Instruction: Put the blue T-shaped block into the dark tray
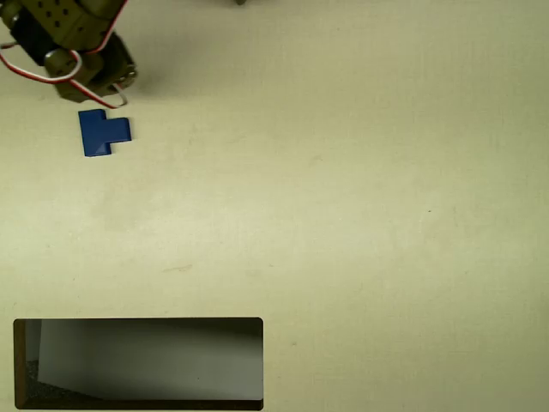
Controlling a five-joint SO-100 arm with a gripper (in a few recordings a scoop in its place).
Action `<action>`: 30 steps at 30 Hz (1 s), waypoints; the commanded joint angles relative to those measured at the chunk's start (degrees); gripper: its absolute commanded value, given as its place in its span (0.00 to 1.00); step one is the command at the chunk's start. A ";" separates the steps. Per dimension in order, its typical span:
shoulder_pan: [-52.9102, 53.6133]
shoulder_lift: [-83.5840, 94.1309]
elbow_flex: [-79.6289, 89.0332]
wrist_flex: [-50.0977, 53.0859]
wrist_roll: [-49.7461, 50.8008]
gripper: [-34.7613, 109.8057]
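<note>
From overhead, your arm (64, 39) sits at the 10 o'clock corner of the picture, olive-coloured, with red and white wires looping round it. The pincer (116, 90) points down toward 5 o'clock from the arm's body, and you see it nearly end-on, so you cannot tell how wide its fingers stand; nothing shows between them.

The block (103, 132) lies flat on the counter (343, 189) just below the pincer, toward 6 o'clock from it, near but apart. Its bar runs up and down in the picture and its short stem points to 3 o'clock. It is glossy blue and casts almost no shadow.

The tray (137, 323) lies at the 7 o'clock corner, well apart from the block, almost straight below it. Its long side runs left to right, its thin black rim frames a grey inside, darker along the left and bottom edges.
</note>
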 commanded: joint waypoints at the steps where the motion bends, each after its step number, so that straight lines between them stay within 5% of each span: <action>1: 6.94 -4.66 -5.62 -3.34 -5.89 0.24; 7: 8.26 -9.23 -5.45 -11.51 -8.26 0.24; 30: -19.78 -7.29 1.23 -22.94 22.76 0.24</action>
